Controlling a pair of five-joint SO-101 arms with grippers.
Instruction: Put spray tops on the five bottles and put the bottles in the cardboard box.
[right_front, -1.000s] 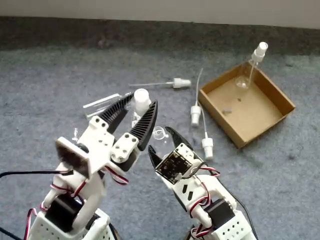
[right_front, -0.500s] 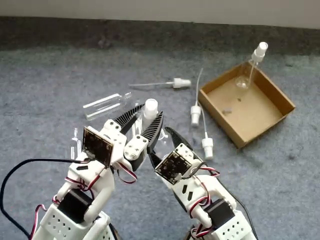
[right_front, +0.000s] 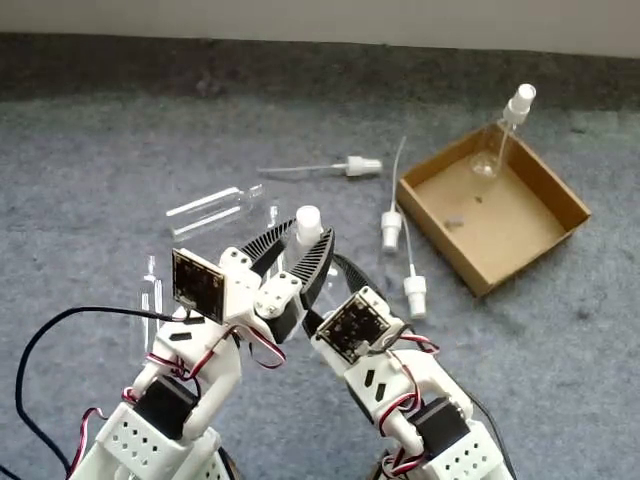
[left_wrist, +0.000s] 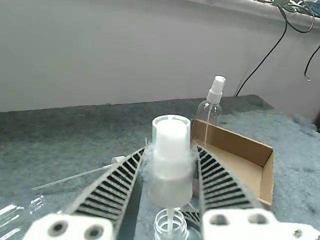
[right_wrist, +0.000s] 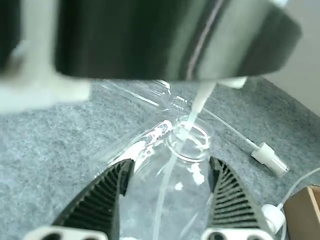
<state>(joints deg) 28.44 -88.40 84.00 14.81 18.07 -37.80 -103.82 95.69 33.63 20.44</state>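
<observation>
Left gripper (right_front: 307, 235) clamps the spray top (left_wrist: 171, 150), its dip tube (right_wrist: 194, 106) already in the neck. Right gripper (right_wrist: 171, 167) pinches the bottle (right_wrist: 175, 192) upright just beneath — steadying it for capping — near centre, left of the cardboard box (right_front: 575, 207).

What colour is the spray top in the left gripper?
The spray top is white; clearest in the left wrist view.

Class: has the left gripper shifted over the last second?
Yes. The left gripper, holding a spray top, moved down, toward the bottle in the right gripper.
</observation>
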